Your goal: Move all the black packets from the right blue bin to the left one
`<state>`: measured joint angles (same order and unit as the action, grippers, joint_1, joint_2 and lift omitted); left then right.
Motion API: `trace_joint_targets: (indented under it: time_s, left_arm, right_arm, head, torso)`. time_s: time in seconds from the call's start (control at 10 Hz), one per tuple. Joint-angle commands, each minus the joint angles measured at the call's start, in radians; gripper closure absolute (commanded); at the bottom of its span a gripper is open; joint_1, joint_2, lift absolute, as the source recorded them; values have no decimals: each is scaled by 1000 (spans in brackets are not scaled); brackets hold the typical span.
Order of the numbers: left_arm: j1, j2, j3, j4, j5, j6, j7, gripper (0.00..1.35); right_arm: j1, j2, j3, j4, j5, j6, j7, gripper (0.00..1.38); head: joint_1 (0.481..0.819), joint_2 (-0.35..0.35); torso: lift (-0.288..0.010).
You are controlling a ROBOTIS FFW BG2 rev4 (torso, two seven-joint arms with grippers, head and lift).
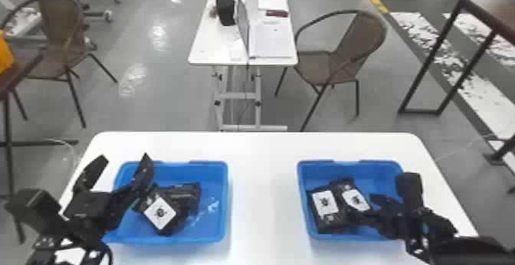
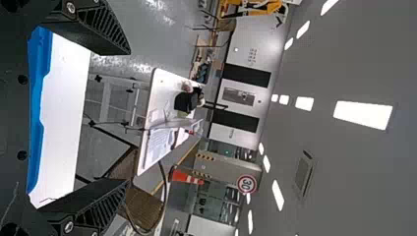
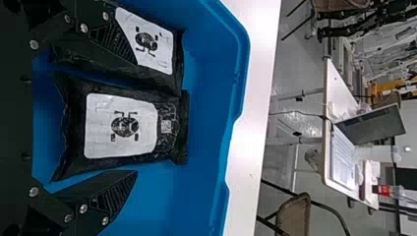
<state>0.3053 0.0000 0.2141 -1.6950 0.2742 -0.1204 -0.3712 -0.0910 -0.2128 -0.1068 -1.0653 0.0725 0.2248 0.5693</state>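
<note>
My right gripper (image 1: 364,207) is open over the right blue bin (image 1: 377,172), low among its two black packets with white labels, one at the bin's left side (image 1: 325,203) and another (image 1: 356,199) beside it. In the right wrist view, the open right gripper (image 3: 135,116) has one packet (image 3: 123,128) between its fingers; its upper finger overlaps the other packet (image 3: 152,44). In the left blue bin (image 1: 209,174) lies a labelled black packet (image 1: 160,212) against more black packaging (image 1: 186,191). Above that bin's left side my left gripper (image 1: 123,159) is parked, its fingers spread; the left wrist view also shows this gripper (image 2: 129,115) open.
Both bins stand on a white table (image 1: 264,191), with a bare strip of tabletop between them. Beyond it are a second white table (image 1: 218,46) with a laptop and papers, and brown chairs (image 1: 345,53).
</note>
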Motion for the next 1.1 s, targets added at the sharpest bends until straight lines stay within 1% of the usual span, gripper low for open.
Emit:
trace_joint_targets:
  time_s: [0.0,0.1,0.2,0.3,0.4,0.5,0.6,0.7,0.8,0.9,1.0]
  left_arm:
    - [2,-3,4,0,2,2,0,102]
    - [2,-3,2,0,2,8,0,102]
    - [2,-3,1,0,5,11,0,102]
    - [3,-3,4,0,8,10,0,102]
    - [5,-3,7,0,10,13,0,102]
    - [6,-3,10,0,11,15,0,102]
    - [8,-3,11,2,11,19,0,102]
    - [11,-3,17,2,13,19,0,102]
    - [12,-3,24,3,13,19,1,102]
    - [12,-3,24,5,13,18,1,102]
    - [12,-3,24,5,13,8,0,102]
  right_arm:
    - [-39,9,19,70,21,1,0,274]
    - [-78,15,36,133,43,-15,0,274]
    - [-104,16,58,165,55,-24,-2,274]
    - [-113,29,56,166,99,-24,-14,292]
    - [-116,26,56,166,113,2,-15,452]
    - [-110,24,56,137,125,48,-23,797]
    - [-72,26,56,61,116,77,-65,1130]
    - [-41,32,56,-15,110,123,-97,1130]
    - [-27,32,56,-47,108,151,-97,1133]
    - [1,33,56,-88,96,165,-115,1133]
    - [40,33,56,-163,104,179,-144,1131]
  head:
    - [695,-19]
    - [695,-15]
    - [695,-6]
    - [695,1]
    - [695,7]
    - [695,10]
    - [695,6]
    - [695,2]
    - [695,-4]
    - [695,2]
    - [695,4]
  torso:
    - [0]
    - [0]
    - [0]
    - [0]
    - [0]
    - [0]
    - [0]
    - [0]
    - [0]
    - [0]
    - [0]
